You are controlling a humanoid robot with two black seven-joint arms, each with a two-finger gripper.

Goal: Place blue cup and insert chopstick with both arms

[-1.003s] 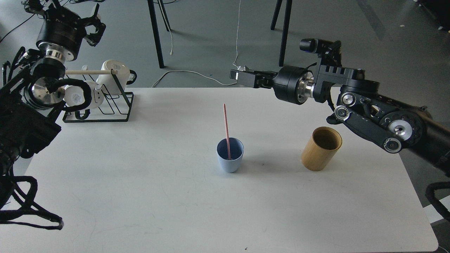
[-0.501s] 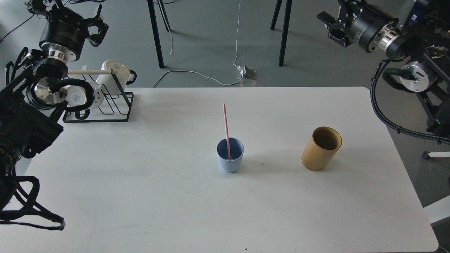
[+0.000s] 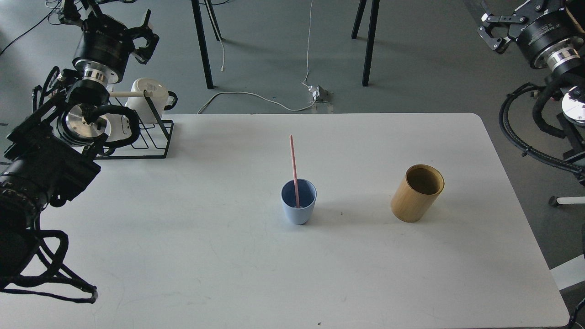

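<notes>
The blue cup (image 3: 298,211) stands upright near the middle of the white table (image 3: 205,256). The pale-pink chopstick (image 3: 293,160) stands in it, leaning back, with about half its length above the rim. My left gripper (image 3: 147,34) is raised at the far left, beyond the table's back edge, open and empty. My right gripper (image 3: 490,31) is raised at the far right, off the table, open and empty. Both are far from the cup.
A tan bamboo cylinder (image 3: 417,196) stands to the right of the cup. A black wire rack (image 3: 146,139) with white mugs (image 3: 148,93) and a pale wooden rod (image 3: 125,93) stands at the back left corner, partly behind my left arm. Black stand legs (image 3: 203,50) and a white cable (image 3: 256,97) are on the floor behind.
My right arm has swung up and away from above the table's back edge to the far upper right. My left arm has shifted a little to the right. The cup and chopstick have not moved.
</notes>
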